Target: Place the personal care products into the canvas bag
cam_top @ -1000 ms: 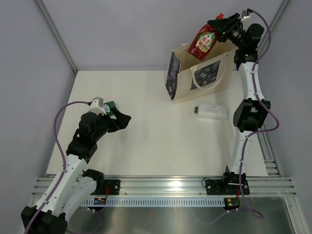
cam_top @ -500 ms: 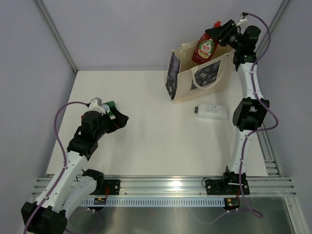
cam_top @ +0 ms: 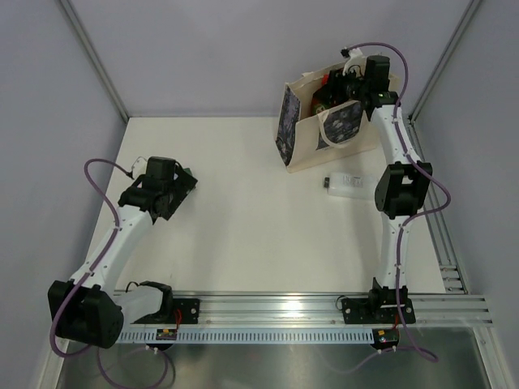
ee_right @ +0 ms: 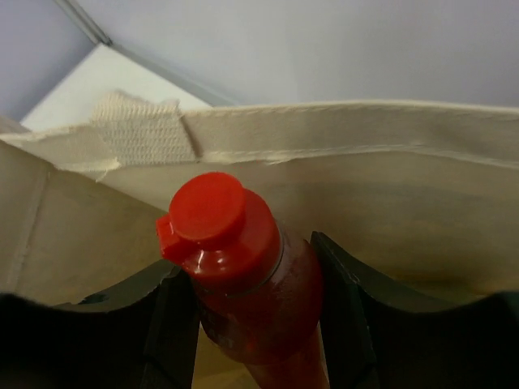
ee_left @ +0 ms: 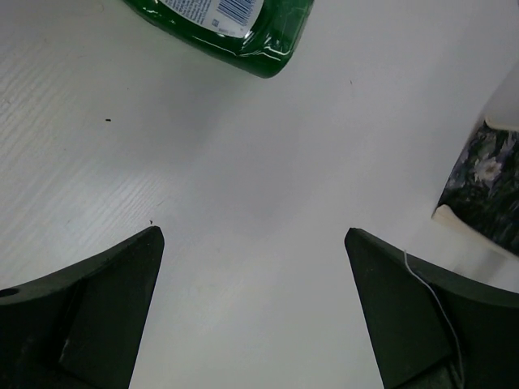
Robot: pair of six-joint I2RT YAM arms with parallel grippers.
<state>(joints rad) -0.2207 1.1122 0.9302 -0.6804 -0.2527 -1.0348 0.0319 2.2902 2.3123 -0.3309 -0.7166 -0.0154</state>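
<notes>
From overhead, the canvas bag (cam_top: 312,146) stands upright at the far right of the white counter (cam_top: 243,227), and my right arm (cam_top: 399,188) reaches up and over into its open mouth, where I can just make out the red bottle (cam_top: 322,97) among the dark wrist parts. A clear bottle (cam_top: 350,185) lies on its side just in front of the bag. The left arm (cam_top: 122,235) is bent over the far left of the counter, well apart from all that. Grey walls close in three sides and a metal rail (cam_top: 276,308) runs along the near edge. The left wrist camera gives me what the overhead hides: the left jaws are spread wide over bare counter with nothing between them, the end of a green bottle (ee_left: 235,24) lies just beyond them, and a corner of the bag shows at the right edge. On the right wrist camera the right jaws are pinching the red bottle's shoulder, just under its red cap (ee_right: 207,212), inside the bag's cream wall and below its rim.
</notes>
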